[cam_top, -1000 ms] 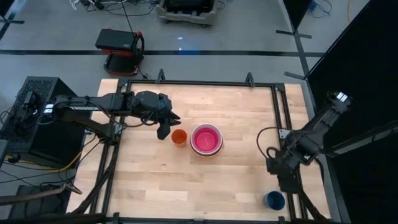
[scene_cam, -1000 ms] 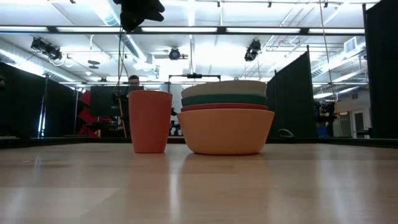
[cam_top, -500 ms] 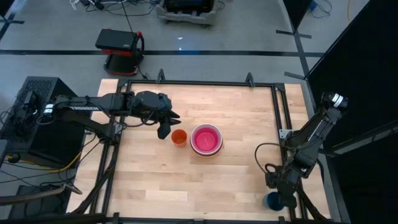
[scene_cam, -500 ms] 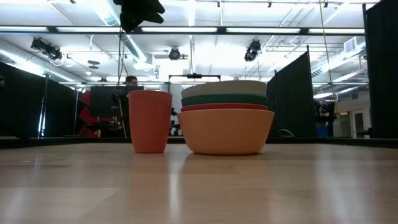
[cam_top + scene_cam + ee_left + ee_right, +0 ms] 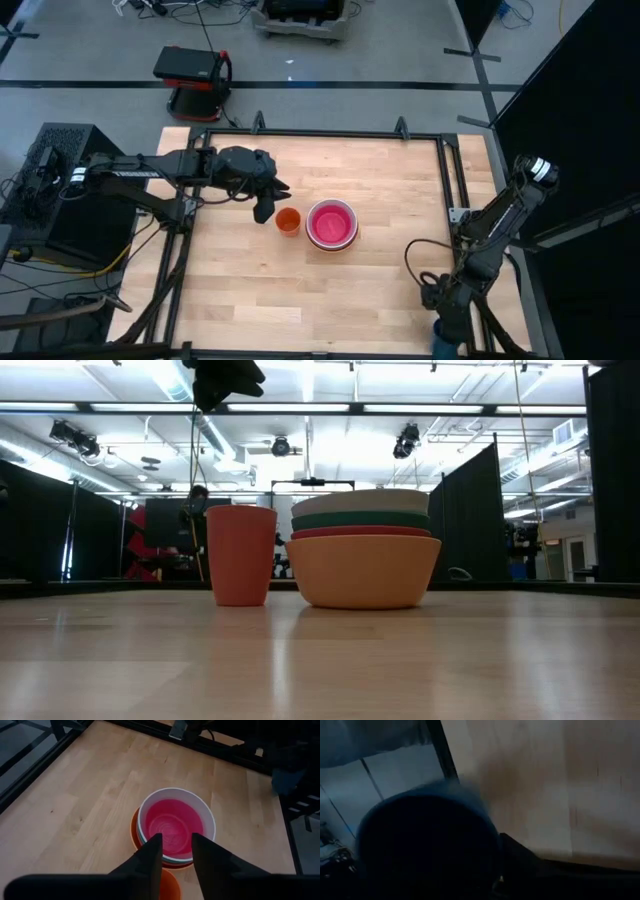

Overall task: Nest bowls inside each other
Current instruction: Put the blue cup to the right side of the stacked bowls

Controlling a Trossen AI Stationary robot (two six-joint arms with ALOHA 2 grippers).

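Pink bowl (image 5: 332,222) lay inside the nested stack at centre. Left gripper (image 5: 263,212) hovered at nine o'clock, fingers narrow, empty. Right gripper (image 5: 447,335) reached the blue cup (image 5: 425,840) at five o'clock; its fingers I cannot tell.

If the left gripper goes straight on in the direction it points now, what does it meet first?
Most likely the stack of bowls: the left gripper slants over the small orange cup, fingers apart, and the cup's rim shows just beneath them. The stacked bowls lie beyond. Depth is unclear, so it might pass over the bowls' edge.

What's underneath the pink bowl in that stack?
The pink bowl sits inside the white bowl; teal, red-orange and light orange lie below. Their insides are covered.
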